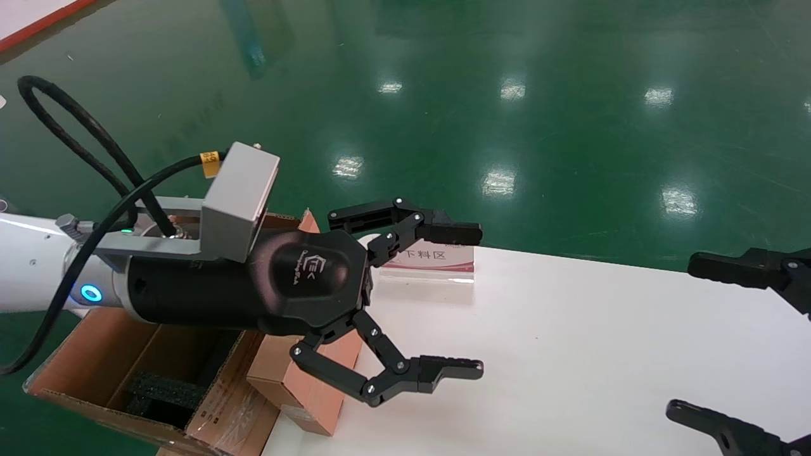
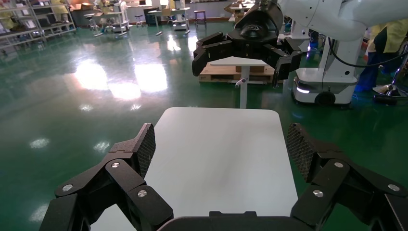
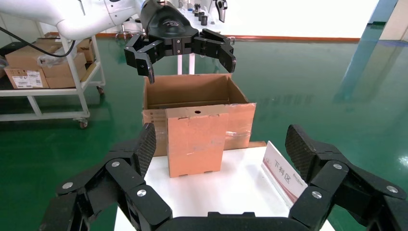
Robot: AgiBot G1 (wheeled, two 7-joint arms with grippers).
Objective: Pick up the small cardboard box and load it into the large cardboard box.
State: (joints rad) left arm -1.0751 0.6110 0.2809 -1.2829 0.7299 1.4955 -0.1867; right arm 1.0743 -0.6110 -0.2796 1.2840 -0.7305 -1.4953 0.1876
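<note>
The small cardboard box (image 3: 196,140) stands upright on its end at the edge of the white table (image 1: 570,354), leaning against or just touching the large cardboard box (image 3: 192,94) behind it; I cannot tell which. From my head camera most of it is hidden: my left gripper (image 1: 437,301) hangs right in front, so only a lower corner of the small carton (image 1: 304,386) peeks out beneath. The large box (image 1: 95,354) is cut off too, its far side lost behind my left arm, with just a strip of black foam (image 1: 165,389) showing inside. My left gripper is spread wide, fingers well apart, nothing between them, hovering above the two boxes and touching neither. My right gripper (image 1: 741,345) sits at the right edge of the head view, over the table's far end, only partly in frame, jaws likewise wide and empty. A small sign card (image 3: 284,171) with red print stands on the table near the small carton, partly hidden in the head view by my upper left finger (image 1: 405,221).
</note>
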